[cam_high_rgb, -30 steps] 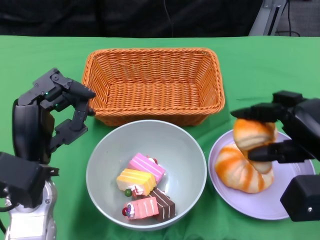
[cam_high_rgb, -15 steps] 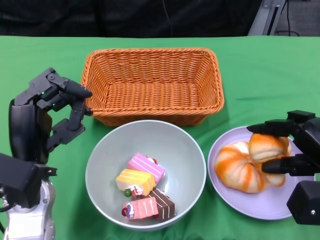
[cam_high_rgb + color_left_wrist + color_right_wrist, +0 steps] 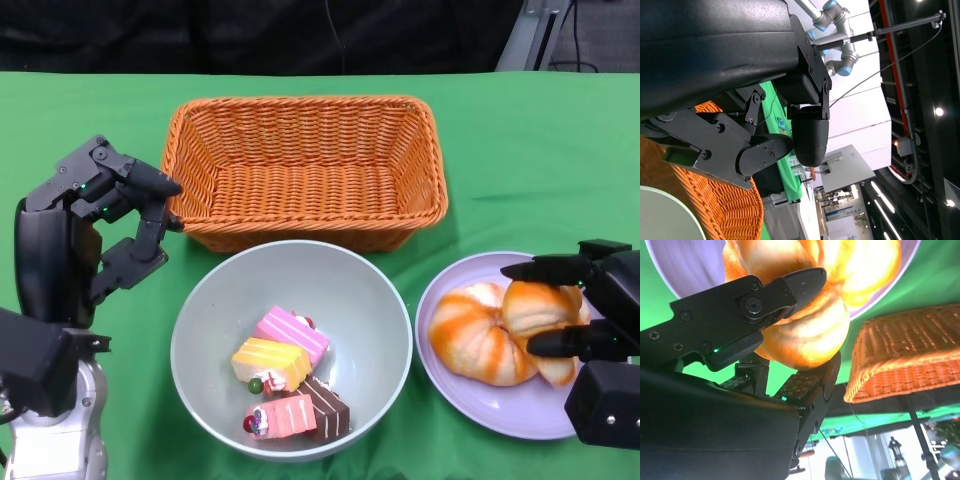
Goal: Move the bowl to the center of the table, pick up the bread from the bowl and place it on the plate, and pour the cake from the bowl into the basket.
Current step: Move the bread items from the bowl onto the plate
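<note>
Bread [image 3: 540, 308] now down on the purple plate [image 3: 500, 410] at the right of the worktop [image 3: 520, 150], where a second ago held clear above it; resting against a second, orange-striped bread [image 3: 478, 335] already lying there. Right hand [image 3: 575, 305] lowered with it, fingers [image 3: 790, 287] still closed around the bread from both sides, one above and one beneath, grip not yet released in either the head or right wrist view. Bread step therefore close to done, judged to lack only the letting go. Left hand [image 3: 110, 215] holding nothing, fingers [image 3: 807, 135] closed together, hovering at the left beside the near left corner of the orange basket [image 3: 305, 165], little changed. Grey bowl [image 3: 200, 330] at the near middle, just in front of the basket, cake pieces [image 3: 285, 375] still inside, so pouring still ahead.
</note>
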Tool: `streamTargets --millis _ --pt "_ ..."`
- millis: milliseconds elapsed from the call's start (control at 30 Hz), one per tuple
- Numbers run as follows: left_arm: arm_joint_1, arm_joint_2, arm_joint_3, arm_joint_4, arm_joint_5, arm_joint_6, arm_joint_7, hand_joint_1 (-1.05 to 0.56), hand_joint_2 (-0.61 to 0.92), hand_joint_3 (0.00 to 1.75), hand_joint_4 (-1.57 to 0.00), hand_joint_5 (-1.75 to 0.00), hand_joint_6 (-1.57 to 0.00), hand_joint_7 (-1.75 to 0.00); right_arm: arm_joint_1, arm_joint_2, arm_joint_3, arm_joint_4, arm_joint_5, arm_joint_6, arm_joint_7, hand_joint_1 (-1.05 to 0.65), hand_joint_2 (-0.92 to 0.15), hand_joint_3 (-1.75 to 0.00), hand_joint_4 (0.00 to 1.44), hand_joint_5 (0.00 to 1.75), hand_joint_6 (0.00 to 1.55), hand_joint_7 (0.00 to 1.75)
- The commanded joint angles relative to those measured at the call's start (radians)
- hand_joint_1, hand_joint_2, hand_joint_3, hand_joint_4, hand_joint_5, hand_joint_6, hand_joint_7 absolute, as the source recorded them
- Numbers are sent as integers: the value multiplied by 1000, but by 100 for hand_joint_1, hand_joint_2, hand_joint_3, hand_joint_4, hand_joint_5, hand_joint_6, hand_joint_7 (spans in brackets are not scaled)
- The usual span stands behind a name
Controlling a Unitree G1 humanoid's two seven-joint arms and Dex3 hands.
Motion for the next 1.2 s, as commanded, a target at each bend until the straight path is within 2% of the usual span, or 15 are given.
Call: streamTargets --millis 33,367,567,600,633,667,733,767,833,967,1200 --pt "17 18 8 -12 -2 0 -2 -7 72 82 -82 -149 -81 -123 -20 -1 11 39 2 -1 -23 -8 -90 0 73 133 109 24" --pt "24 19 7 -20 -6 -1 -9 -8 73 79 -82 -148 -80 -123 -59 7 64 147 -22 13 -77 -10 -90 0 73 130 109 20" --pt "29 16 7 -27 -10 5 -8 -7 73 79 -82 -148 -81 -124 -80 17 90 198 -25 31 -103 -10 -90 0 75 119 109 12" --pt "29 16 7 -27 -9 6 -8 -7 73 80 -82 -148 -81 -123 -83 16 94 200 -30 35 -108 -11 -91 0 77 110 109 10" --pt "29 17 7 -26 -6 5 -6 -7 73 80 -82 -149 -80 -123 -85 14 99 200 -34 43 -110 -11 -92 -1 82 91 108 6" --pt "28 18 7 -23 -3 3 -6 -7 73 81 -82 -150 -80 -123 -84 12 106 190 -46 62 -114 -12 -92 -2 83 82 107 4" --pt "25 19 7 -19 -4 1 -7 -8 72 81 -81 -150 -80 -123 -81 5 120 166 -66 94 -121 -13 -92 -3 81 65 96 1" --pt "24 19 7 -18 -8 1 -10 -8 72 82 -81 -151 -80 -123 -79 1 128 154 -78 112 -123 -13 -92 -3 83 43 89 1" --pt "23 19 8 -17 -8 0 -10 -8 71 83 -81 -151 -81 -124 -71 -2 136 130 -93 140 -121 -14 -92 -4 82 18 81 0" --pt "22 19 9 -15 -7 -2 -9 -8 71 83 -81 -151 -81 -124 -53 -5 142 81 -109 193 -114 -16 -92 -4 68 3 69 0" --pt "23 21 8 -14 -8 -5 -12 -7 71 83 -81 -150 -81 -123 -25 -8 140 20 -94 237 -84 -17 -91 -1 47 0 59 0"
